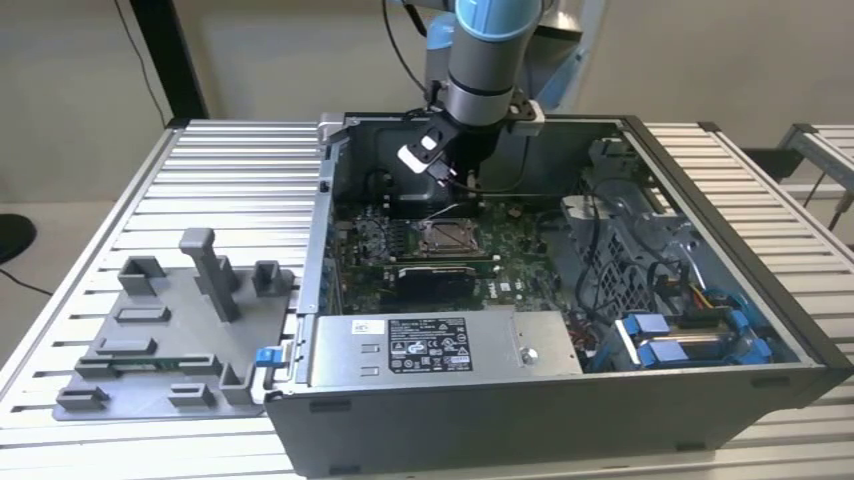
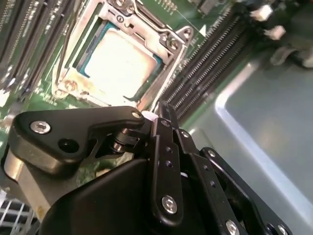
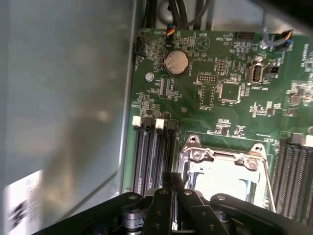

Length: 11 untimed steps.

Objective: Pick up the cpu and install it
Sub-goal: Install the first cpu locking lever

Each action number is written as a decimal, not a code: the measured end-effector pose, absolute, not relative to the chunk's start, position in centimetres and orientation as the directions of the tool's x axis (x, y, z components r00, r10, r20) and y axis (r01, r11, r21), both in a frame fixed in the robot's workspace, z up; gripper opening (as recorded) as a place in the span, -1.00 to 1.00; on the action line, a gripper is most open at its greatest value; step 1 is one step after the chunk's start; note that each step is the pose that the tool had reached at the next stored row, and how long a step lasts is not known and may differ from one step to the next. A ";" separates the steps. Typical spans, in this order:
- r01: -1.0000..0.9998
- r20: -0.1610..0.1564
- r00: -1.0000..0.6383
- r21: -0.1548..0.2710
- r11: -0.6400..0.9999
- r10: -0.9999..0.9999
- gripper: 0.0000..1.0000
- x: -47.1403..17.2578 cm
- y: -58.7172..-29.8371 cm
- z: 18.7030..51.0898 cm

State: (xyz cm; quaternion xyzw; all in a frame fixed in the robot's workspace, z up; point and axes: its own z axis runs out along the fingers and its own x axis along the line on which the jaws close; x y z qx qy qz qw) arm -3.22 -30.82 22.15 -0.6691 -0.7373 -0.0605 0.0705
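The cpu (image 2: 120,63), a square chip with a silvery-white top, lies flat in the metal-framed socket (image 2: 168,41) on the green motherboard. In the first wrist view the cpu (image 3: 220,182) shows inside the same socket frame (image 3: 222,155). In the exterior view the socket (image 1: 446,236) is in the middle of the open computer case. My gripper (image 2: 164,106) hangs just above the socket's edge with its two thin black fingers pressed together and nothing between them. In both wrist views the gripper (image 3: 172,177) is apart from the chip. My arm comes down into the case (image 1: 454,150).
A grey plastic tray (image 1: 147,340) with upright blocks lies on the slatted table at the exterior view's left. Inside the case are a silver power-supply box (image 1: 441,345), blue drive brackets (image 1: 667,335), memory slots (image 3: 151,156), a coin battery (image 3: 176,62) and the grey case wall (image 3: 63,98).
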 end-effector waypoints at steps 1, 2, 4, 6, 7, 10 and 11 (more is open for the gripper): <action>0.995 0.184 -0.095 -0.005 0.097 0.978 -1.00 -3.2 -30.8 22.4; 0.995 0.185 -0.095 -0.005 0.097 0.978 -1.00 -3.2 -30.8 22.4; 0.995 0.185 -0.095 -0.005 0.097 0.978 -1.00 -3.2 -30.8 22.4; 0.995 0.185 -0.095 -0.005 0.097 0.978 -1.00 -3.2 -30.8 22.4; 0.995 0.185 -0.095 -0.005 0.097 0.978 -1.00 -3.2 -30.8 22.4; 0.995 0.185 -0.095 -0.005 0.097 0.978 -1.00 -3.2 -30.8 22.4; 0.995 0.185 -0.095 -0.005 0.097 0.978 -1.00 -3.2 -30.8 22.4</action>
